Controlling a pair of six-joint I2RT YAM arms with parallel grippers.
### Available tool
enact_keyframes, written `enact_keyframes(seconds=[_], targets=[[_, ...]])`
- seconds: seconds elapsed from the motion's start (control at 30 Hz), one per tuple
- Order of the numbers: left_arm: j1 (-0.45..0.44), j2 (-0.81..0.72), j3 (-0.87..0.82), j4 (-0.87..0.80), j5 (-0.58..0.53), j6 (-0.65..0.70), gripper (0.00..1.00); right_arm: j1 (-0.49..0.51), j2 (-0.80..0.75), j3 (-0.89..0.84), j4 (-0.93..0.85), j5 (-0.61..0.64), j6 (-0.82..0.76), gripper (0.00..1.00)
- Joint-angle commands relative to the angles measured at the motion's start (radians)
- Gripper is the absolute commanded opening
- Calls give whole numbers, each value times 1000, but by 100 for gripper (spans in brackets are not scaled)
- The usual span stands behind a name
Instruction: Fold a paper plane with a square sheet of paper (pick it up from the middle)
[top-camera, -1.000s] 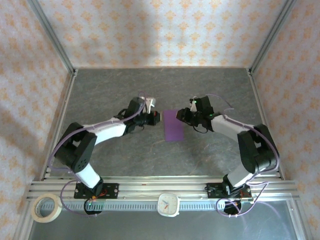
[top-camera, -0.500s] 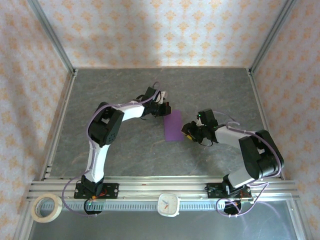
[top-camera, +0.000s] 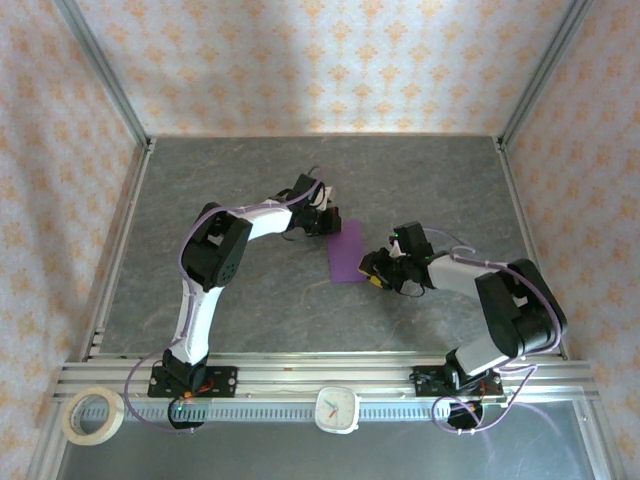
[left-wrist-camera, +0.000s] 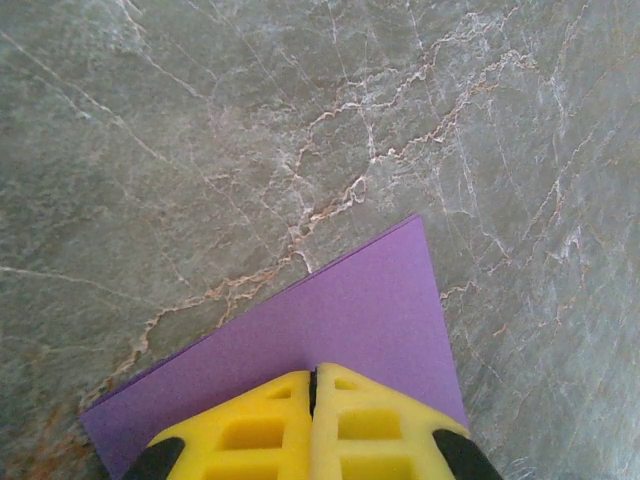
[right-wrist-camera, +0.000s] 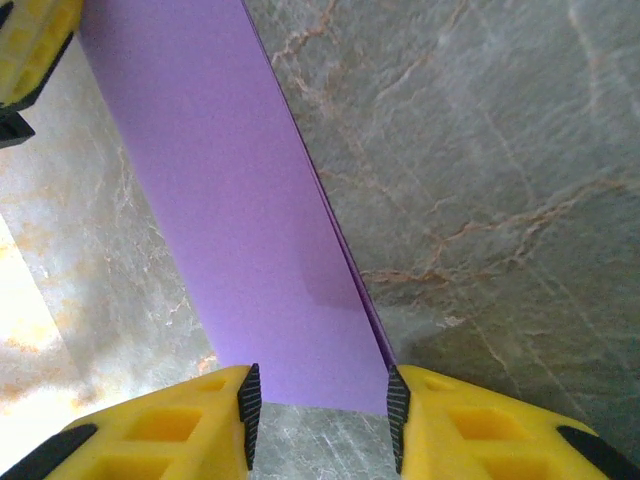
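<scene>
The purple sheet of paper is seen lying flat near the middle of the grey marbled table, as a narrow upright rectangle rather than a square. In the right wrist view, two layers are shown along one long edge of the sheet, so it is taken to be folded in half.

The left gripper is placed at the sheet's far left corner. In the left wrist view its yellow fingers are pressed together with no gap, and the paper is spread out beneath and ahead of the tips. Whether any paper is caught between them cannot be told.

The right gripper is set low at the sheet's near right corner. Its jaws are partly open, and the sheet's short end is framed between the two yellow fingers.
</scene>
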Motion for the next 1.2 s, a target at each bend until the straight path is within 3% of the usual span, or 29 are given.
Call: enact_keyframes(seconds=[0.0, 0.4, 0.87, 1.17], targets=[[-2, 33, -48, -53, -25, 19, 1, 9, 23, 2, 8, -7, 21, 41], [1, 35, -62, -44, -28, 19, 1, 17, -80, -8, -70, 75, 47, 41], [3, 41, -61, -28, -8, 10, 1, 37, -9, -37, 28, 22, 100, 41], [3, 47, -62, -22, 7, 8, 1, 38, -25, 6, 114, 29, 121, 34]])
